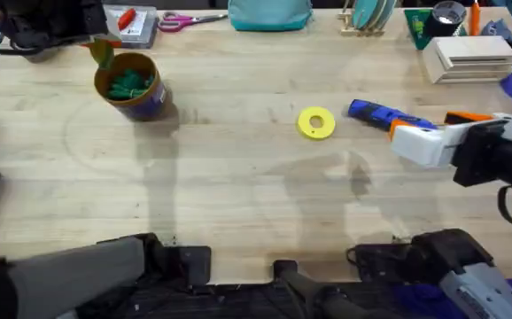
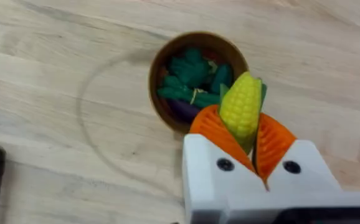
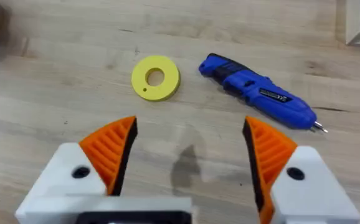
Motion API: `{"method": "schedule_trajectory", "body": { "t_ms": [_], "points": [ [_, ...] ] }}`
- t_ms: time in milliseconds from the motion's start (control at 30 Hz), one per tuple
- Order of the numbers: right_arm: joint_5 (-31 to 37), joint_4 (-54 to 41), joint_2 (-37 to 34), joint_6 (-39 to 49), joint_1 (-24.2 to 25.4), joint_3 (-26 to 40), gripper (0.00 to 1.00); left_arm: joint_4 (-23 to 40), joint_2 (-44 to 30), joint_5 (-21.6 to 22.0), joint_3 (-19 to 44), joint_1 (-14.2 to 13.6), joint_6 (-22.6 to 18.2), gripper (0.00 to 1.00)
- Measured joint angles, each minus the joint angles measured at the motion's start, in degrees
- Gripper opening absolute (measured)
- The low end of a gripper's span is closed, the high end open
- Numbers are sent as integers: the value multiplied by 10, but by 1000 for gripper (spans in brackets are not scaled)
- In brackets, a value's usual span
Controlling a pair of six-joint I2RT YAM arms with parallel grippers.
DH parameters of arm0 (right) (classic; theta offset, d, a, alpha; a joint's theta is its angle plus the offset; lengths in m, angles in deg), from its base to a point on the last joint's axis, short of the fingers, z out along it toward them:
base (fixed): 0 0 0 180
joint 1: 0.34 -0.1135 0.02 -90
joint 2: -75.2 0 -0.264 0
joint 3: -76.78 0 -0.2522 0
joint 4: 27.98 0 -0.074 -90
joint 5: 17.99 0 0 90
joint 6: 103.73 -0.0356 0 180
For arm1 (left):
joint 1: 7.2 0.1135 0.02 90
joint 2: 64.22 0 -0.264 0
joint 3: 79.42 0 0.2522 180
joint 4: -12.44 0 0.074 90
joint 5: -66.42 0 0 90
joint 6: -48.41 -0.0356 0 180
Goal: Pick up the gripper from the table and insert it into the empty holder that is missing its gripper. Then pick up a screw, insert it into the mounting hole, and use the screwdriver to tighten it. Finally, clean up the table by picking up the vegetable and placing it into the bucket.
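My left gripper (image 2: 245,134) is shut on the vegetable (image 2: 241,109), a yellow toy corn cob with a green husk, pinched upright between the orange pads. It hangs just over the far rim of the bucket (image 2: 161,106), which holds several green toy pieces. From overhead, the left gripper (image 1: 102,48) hovers at the far edge of the bucket (image 1: 150,102). The blue screwdriver (image 3: 258,93) lies flat on the table ahead of my open right gripper (image 3: 189,152), which holds nothing. Overhead, the right gripper (image 1: 433,135) sits right of the screwdriver (image 1: 384,115). The screw is out of view.
A yellow ring-shaped disc (image 1: 316,123) lies left of the screwdriver. Along the back edge stand a tray with a red-handled tool (image 1: 132,22), pink scissors (image 1: 181,19), a teal object (image 1: 269,13) and a white box (image 1: 469,58). Bare wood spans the table's middle.
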Motion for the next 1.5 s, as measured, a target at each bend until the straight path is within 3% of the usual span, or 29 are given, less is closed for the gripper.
{"method": "schedule_trajectory", "body": {
  "t_ms": [433, 467, 633, 667, 867, 1000, 1200, 1500],
  "points": [
    [0, 0, 0, 0, 0, 0, 997, -32, -120, 2, 0, 11, -14, 30],
    [0, 0, 0, 0, 0, 0, 997, -32, -120, 2, 0, 11, -17, 90],
    [0, 0, 0, 0, 0, 0, 997, -28, -118, 2, 0, 11, -17, 872],
    [0, 0, 0, 0, 0, 0, 997, -26, -117, 2, 0, 11, -16, 955],
    [0, 0, 0, 0, 0, 0, 997, -9, -102, 2, 0, 10, -17, 985],
    [0, 0, 0, 0, 0, 0, 997, 16, -51, 1, 0, -1, -17, 985],
    [0, 0, 0, 0, 0, 0, 997, 53, 47, -12, 0, -60, -17, 985],
    [0, 0, 0, 0, 0, 0, 997, 107, 60, -31, 0, -227, -6, 985]
  ]
}}
